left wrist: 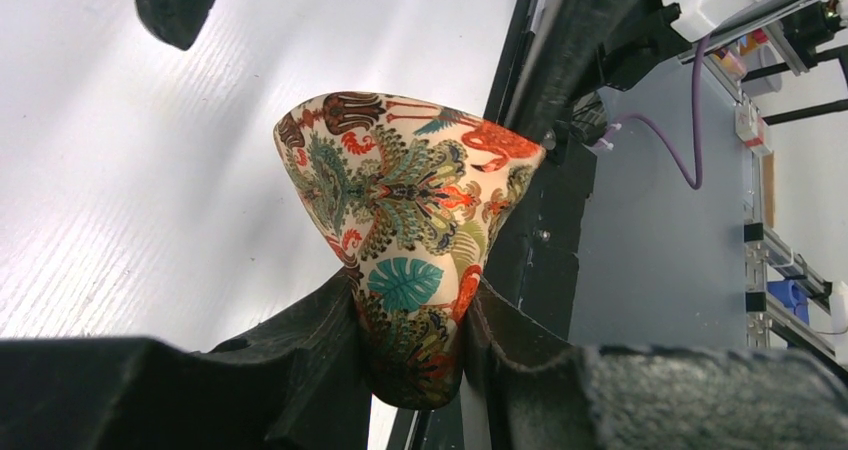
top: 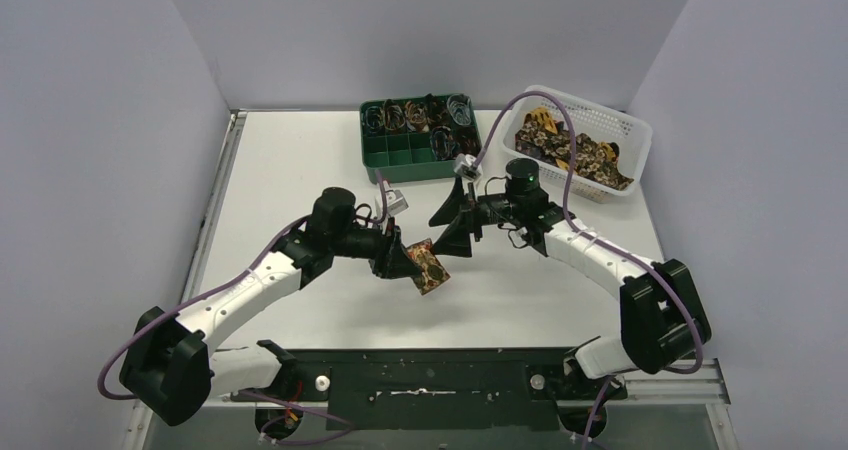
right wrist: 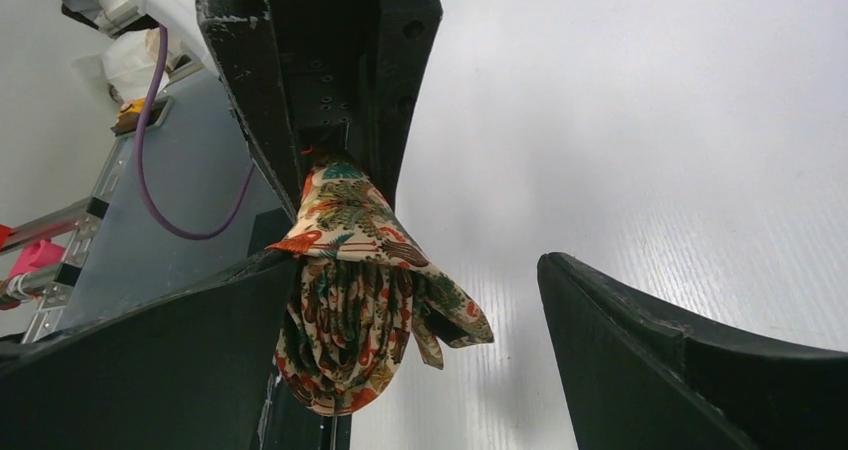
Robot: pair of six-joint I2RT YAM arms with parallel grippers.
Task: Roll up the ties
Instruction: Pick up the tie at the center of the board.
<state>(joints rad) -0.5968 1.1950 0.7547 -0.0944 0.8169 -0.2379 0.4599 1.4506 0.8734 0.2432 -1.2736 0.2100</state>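
Observation:
My left gripper (top: 410, 261) is shut on a rolled tie (top: 429, 267) in a floral print, held above the table's middle. In the left wrist view the tie (left wrist: 410, 195) flares out from between the two fingers of the left gripper (left wrist: 410, 315). My right gripper (top: 457, 222) stands open just to the right of it. In the right wrist view the coil (right wrist: 345, 320) hangs from the left arm's jaws, close beside the inner face of one finger of the right gripper (right wrist: 420, 270), with a loose flap pointing into the gap. More ties (top: 570, 150) lie in the basket.
A green compartment box (top: 392, 156) with coiled ties and thin loops stands at the back centre. A white basket (top: 634, 130) sits at the back right. A black rail (top: 420, 375) runs along the near edge between the arm bases.

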